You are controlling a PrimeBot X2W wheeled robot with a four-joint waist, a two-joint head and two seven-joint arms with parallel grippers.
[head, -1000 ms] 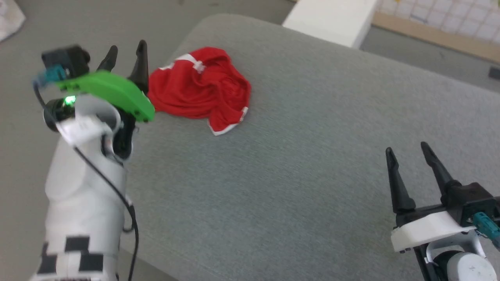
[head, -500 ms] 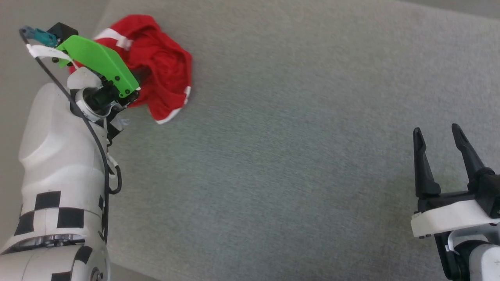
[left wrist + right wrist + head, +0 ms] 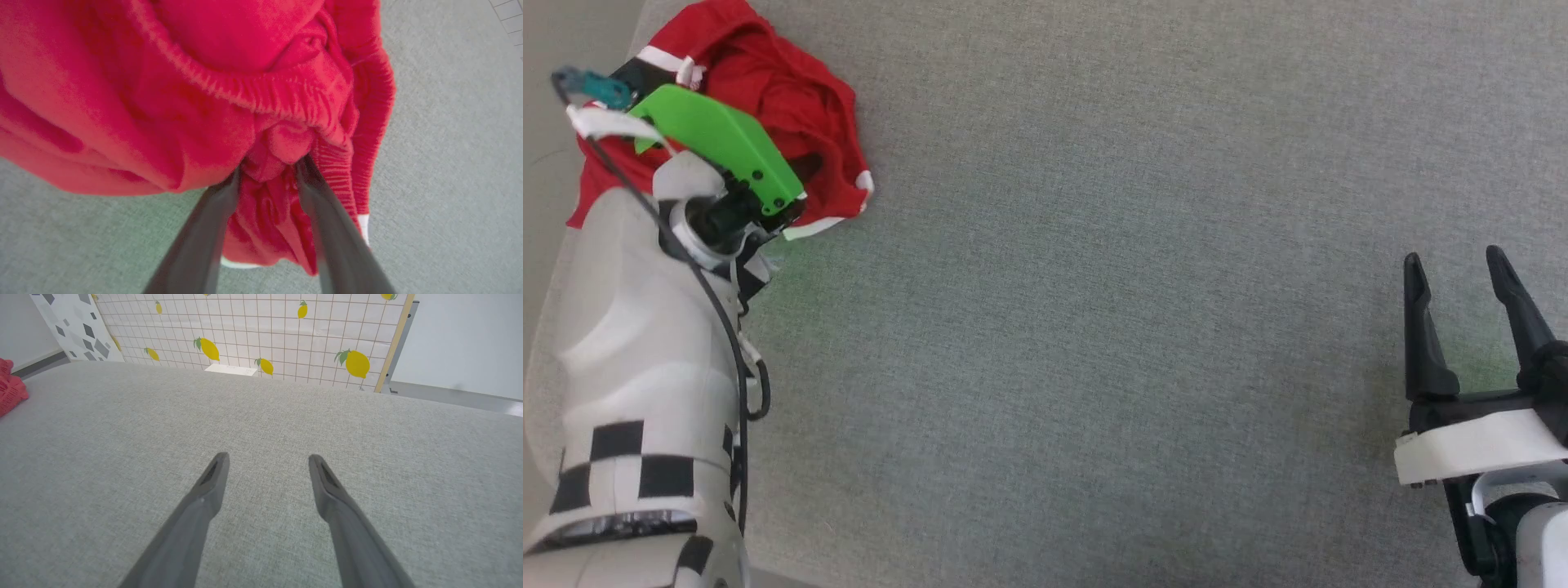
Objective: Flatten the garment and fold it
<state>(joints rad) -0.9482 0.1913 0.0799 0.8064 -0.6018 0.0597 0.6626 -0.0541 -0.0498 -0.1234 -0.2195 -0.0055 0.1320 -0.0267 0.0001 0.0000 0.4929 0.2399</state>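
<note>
At the far left the garment (image 3: 792, 106) lies in a crumpled heap at the corner of the grey upholstered surface (image 3: 1094, 327), close to its rounded edge and perhaps slightly over it; the forearm hides that side, so I cannot be sure. The left hand (image 3: 267, 171) is buried in the heap, its two dark fingers closed on a wad of red cloth just below the gathered elastic waistband (image 3: 265, 94). The fabric is thin, soft and slack, falling in deep folds, with ribbed puckers at the waistband and a smooth white trim (image 3: 813, 229) poking out along one hem. The main risk lies in this grip: the fingers seem to hold several bunched layers and not one edge, so a lift or pull would likely carry the whole heap along as a lump instead of opening it. So slight a cloth could also slip from the pinch, and a pull toward the near edge could drag it off the surface. The woven grey cover looks finely textured and may catch the cloth as it slides. Far right, well apart from the garment, the right hand (image 3: 1454, 257) hovers with its fingers spread and nothing between them.
</note>
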